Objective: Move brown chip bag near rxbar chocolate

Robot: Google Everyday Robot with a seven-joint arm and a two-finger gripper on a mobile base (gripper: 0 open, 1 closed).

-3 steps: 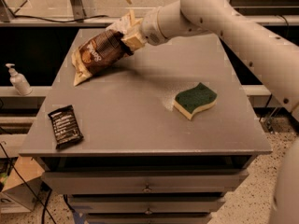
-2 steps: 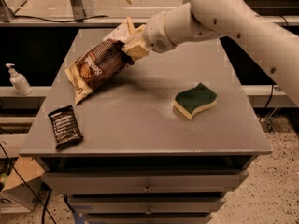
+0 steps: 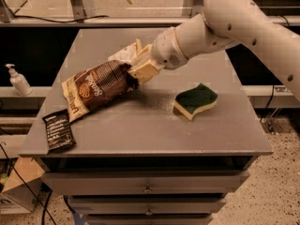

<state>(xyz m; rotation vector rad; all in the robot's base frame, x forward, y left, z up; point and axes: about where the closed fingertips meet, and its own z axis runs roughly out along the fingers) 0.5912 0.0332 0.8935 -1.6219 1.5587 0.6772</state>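
Note:
The brown chip bag point(image 3: 93, 89), dark brown with cream-yellow ends and pale script, hangs tilted over the left part of the grey table point(image 3: 140, 125). Its lower end is close above the tabletop. My gripper point(image 3: 137, 72) is opening at the bag's upper right end, the white arm reaching in from the upper right. The rxbar chocolate point(image 3: 58, 130), a small flat black wrapper with white text, lies at the table's front left corner, just below and left of the bag's lower end.
A green-and-yellow wavy sponge point(image 3: 196, 100) lies right of centre on the table. A white pump bottle point(image 3: 18, 80) stands on a ledge off the table's left side. Drawers point(image 3: 147, 186) sit under the tabletop.
My gripper has carried the chip bag from the table's back left toward the front and lower, bringing its lower end close to the black bar.

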